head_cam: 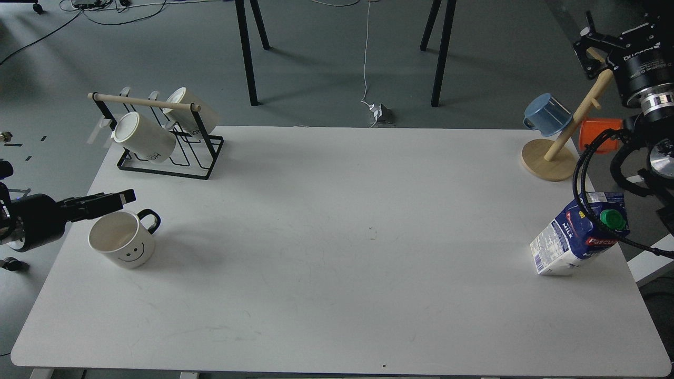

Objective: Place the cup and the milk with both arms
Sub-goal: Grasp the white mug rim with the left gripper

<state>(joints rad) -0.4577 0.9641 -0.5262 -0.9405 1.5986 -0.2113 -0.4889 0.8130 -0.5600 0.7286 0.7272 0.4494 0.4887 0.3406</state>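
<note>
Head view shows the reach-in step: left gripper (124, 197), fingers too dark to tell their gap, hovers just beside the smiley mug (122, 239) at table's (337, 237) left; Pascual milk carton (579, 234) leans far right, right gripper (592, 45) unclear; next, grasp both

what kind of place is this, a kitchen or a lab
Most likely a lab or test room, not a kitchen: a bare white table on a grey floor, loose cables running to a power plug, and mugs staged on a wire rack and a wooden stand.
</note>
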